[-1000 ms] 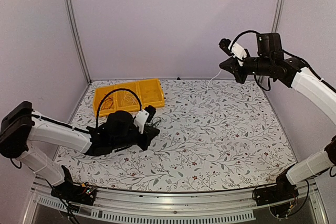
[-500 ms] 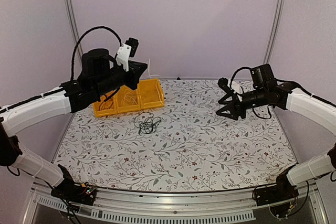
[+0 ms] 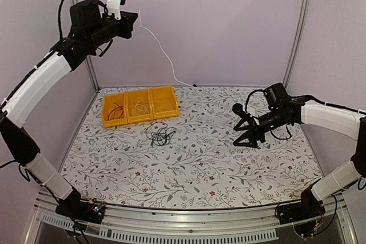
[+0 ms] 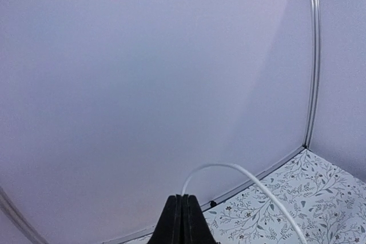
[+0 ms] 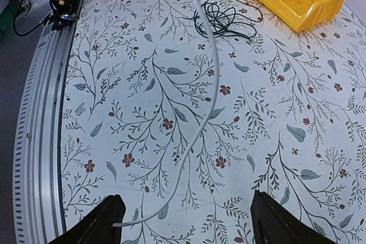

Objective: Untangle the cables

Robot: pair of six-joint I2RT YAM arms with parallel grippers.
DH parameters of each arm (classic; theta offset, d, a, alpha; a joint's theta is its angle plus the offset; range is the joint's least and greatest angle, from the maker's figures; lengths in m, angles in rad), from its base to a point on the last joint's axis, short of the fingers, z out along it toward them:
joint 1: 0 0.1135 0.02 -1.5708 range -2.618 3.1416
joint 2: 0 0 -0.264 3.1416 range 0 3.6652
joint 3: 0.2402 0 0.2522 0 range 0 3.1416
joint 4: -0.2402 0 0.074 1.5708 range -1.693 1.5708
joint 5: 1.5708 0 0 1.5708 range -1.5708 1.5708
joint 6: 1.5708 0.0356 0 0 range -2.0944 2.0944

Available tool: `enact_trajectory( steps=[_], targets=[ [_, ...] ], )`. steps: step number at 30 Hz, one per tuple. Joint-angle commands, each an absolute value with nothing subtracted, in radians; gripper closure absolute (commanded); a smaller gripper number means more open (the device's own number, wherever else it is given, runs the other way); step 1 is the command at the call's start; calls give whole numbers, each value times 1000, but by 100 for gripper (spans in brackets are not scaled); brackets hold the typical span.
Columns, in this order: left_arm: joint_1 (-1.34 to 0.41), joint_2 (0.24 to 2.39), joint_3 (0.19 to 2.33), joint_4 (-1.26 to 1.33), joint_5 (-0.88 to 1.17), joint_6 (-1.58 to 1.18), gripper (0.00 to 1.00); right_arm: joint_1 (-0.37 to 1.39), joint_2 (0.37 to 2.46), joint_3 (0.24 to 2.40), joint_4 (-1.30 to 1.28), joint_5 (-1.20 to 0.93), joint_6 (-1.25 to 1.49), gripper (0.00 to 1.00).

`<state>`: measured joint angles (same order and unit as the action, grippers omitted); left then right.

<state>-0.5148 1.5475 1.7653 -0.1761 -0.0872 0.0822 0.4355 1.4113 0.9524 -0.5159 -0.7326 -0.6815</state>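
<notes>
My left gripper (image 3: 135, 19) is raised high at the far left, close to the back wall, with its two fingers (image 4: 174, 224) pressed flat together on the white cable (image 3: 163, 52). In the wrist view the cable arcs out from between the tips and falls away to the right. From above it runs down in a long slack line toward the far edge of the table (image 3: 200, 170), and past that I lose it against the leaf pattern. Below my raised arm the yellow tray (image 3: 140, 120) sits on the far left part of the table with three compartments. There is a dark wire in the left one and thin pale wire in the middle one. Just in front of the tray, touching nothing else, lies the black tangle (image 3: 160, 135), a small loose knot of thin wire flat on the cloth. Well to the right, my right gripper (image 3: 238, 135) hangs low over the table with its fingers spread wide and nothing between them. Its own camera shows the white cable curving across the pattern toward it, the loose end just beside one finger (image 5: 108, 221). I cannot tell whether the two touch.
</notes>
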Motion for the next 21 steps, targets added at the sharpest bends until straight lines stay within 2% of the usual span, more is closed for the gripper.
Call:
enact_trajectory(
  steps=[1, 14, 21],
  targets=[
    [-448, 1618, 1891, -245, -55, 102, 100, 431, 1413, 942, -507, -710, -698, 20],
    [-287, 1775, 2106, -229, 46, 13, 100, 430, 1390, 940, -546, -768, -727, 16],
    [-230, 1869, 2174, -238, 117, -18, 100, 430, 1402, 936, -541, -722, -730, 16]
  ],
)
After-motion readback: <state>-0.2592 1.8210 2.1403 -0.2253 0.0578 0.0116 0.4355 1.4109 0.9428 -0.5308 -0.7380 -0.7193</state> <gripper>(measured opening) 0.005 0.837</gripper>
